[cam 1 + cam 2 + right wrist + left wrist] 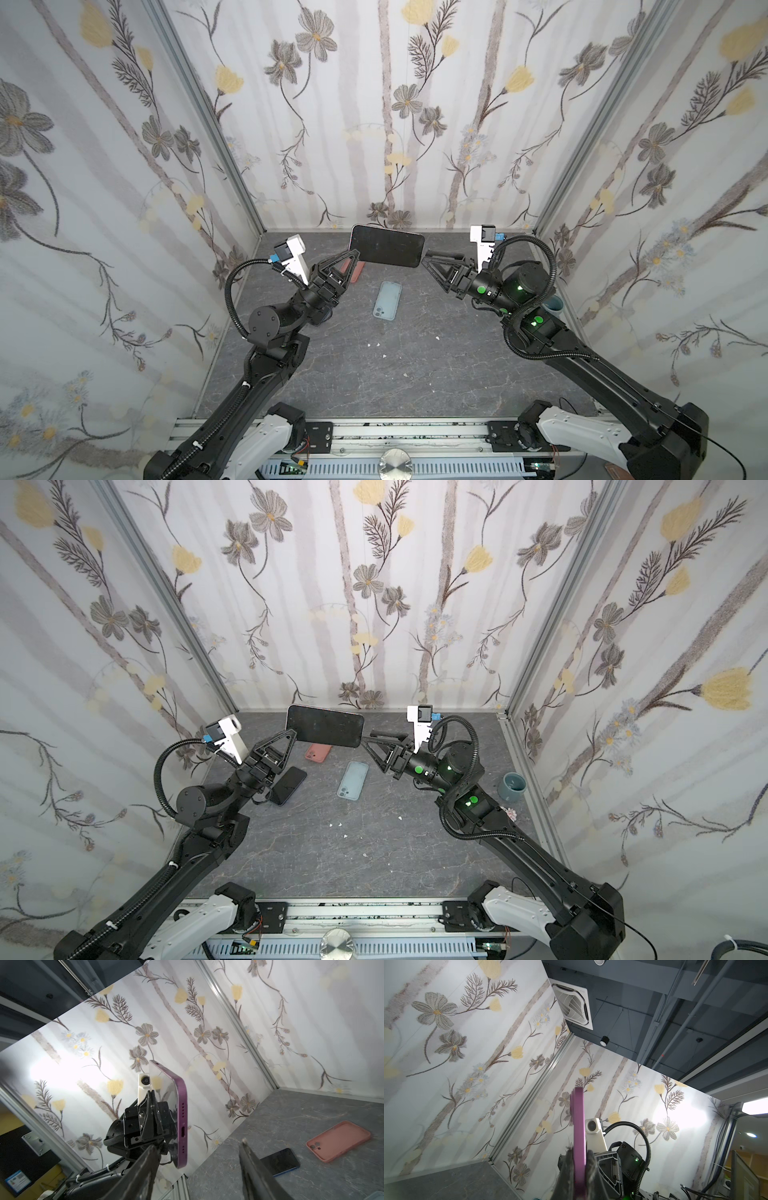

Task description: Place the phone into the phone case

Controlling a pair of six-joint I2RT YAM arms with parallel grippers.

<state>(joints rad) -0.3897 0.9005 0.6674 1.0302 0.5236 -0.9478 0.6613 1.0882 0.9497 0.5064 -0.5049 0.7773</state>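
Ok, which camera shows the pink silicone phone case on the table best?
The right wrist view: the pink silicone phone case lies fully visible, open side up. Both top views show only part, behind the raised purple-edged phone; the left wrist view misses it.

I saw walls (399,104) papered in pale stripes with grey and yellow flowers, joined by aluminium corner posts (206,116) around a dark grey marbled tabletop (374,374). Overhead ran a dark ceiling (675,1001) with a white air vent (572,1003) and a bright light panel (756,1107).
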